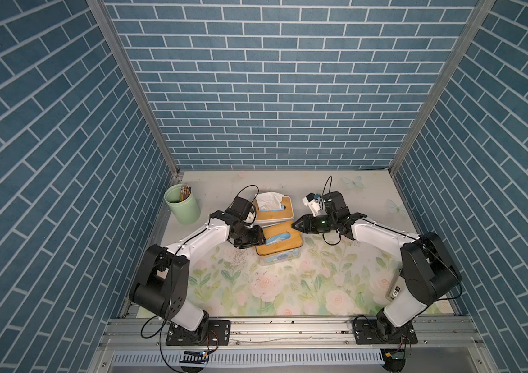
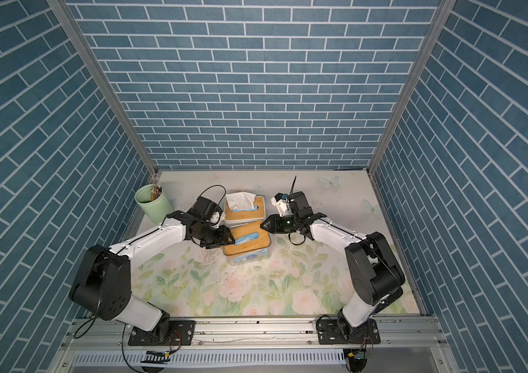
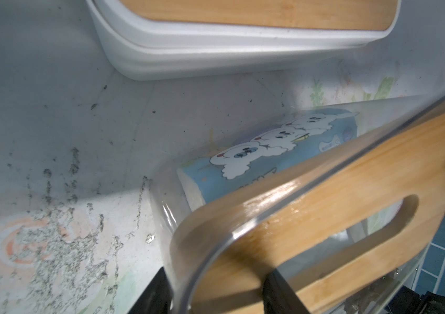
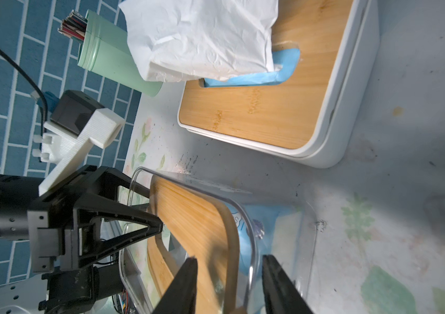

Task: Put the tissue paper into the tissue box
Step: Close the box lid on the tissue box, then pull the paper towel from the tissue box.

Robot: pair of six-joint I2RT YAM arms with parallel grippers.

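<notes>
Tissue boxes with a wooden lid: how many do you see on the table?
2. The white box stands at the back, a tissue sticking out of it. The clear box stands in front of it, a blue tissue pack inside. None looks hidden.

- Brick-patterned enclosure walls [image 1: 256,80]: slate blue bricks, pale grout lines.
- Flat printed tabletop mat [image 1: 288,290]: pale ground with pink roses, green leaves, light blue butterflies and dark scuff marks.
- Cylindrical plastic pencil cup [image 1: 185,210]: mint green; multicoloured pencils [image 4: 71,25].
- Rectangular white tissue box [image 4: 352,108]: honey-brown bamboo lid [image 4: 256,108], blue in its slot, white crumpled tissue [image 4: 202,35].
- Clear plastic tissue box [image 3: 161,217]: striped-grain wooden lid [image 3: 352,176].
- Soft tissue paper pack [image 3: 256,152]: sky blue with white cartoon animals.
- Left robot arm [image 1: 198,237] and right robot arm [image 1: 382,234]: white shells, black joints.
</notes>
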